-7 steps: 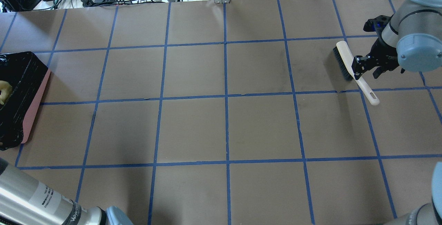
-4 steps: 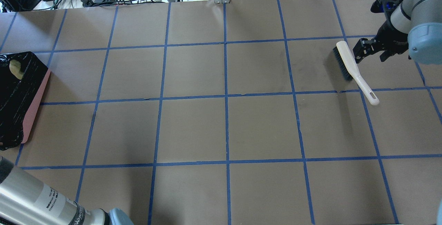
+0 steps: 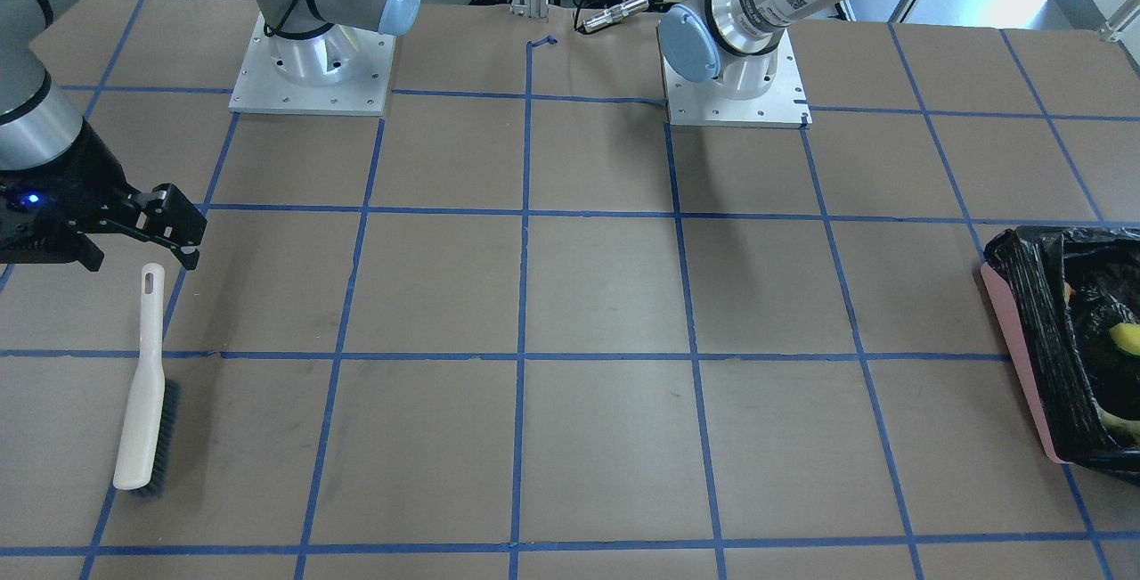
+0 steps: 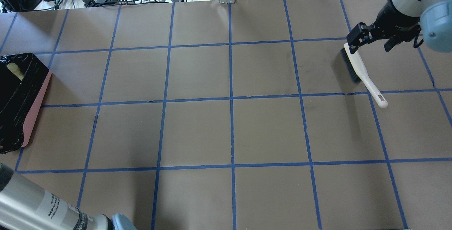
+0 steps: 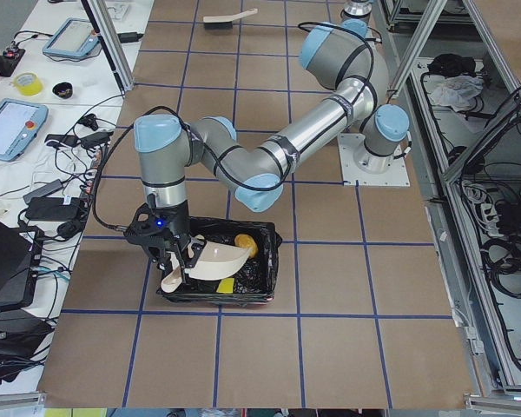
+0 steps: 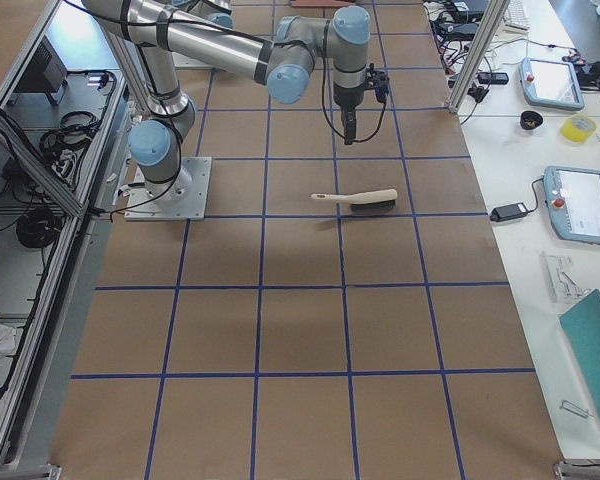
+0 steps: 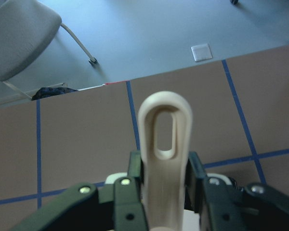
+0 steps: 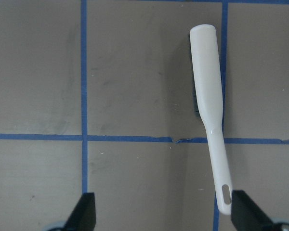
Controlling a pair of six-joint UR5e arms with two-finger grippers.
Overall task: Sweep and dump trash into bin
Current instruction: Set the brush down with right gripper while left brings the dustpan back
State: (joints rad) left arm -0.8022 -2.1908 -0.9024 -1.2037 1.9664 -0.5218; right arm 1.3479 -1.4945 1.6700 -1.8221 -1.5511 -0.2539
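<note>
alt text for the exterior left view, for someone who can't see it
The near left arm's gripper holds a beige dustpan over the black-lined bin. A yellow wedge and an orange scrap lie inside it. A brush lies at the table's far end.

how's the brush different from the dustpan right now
The brush lies on the table, ungripped, the open right gripper clear of it; the dustpan is off the table, its handle clamped in the left gripper. The brush is far from the bin; the dustpan hangs tilted over it. Both are pale cream plastic with a slotted handle end.
</note>
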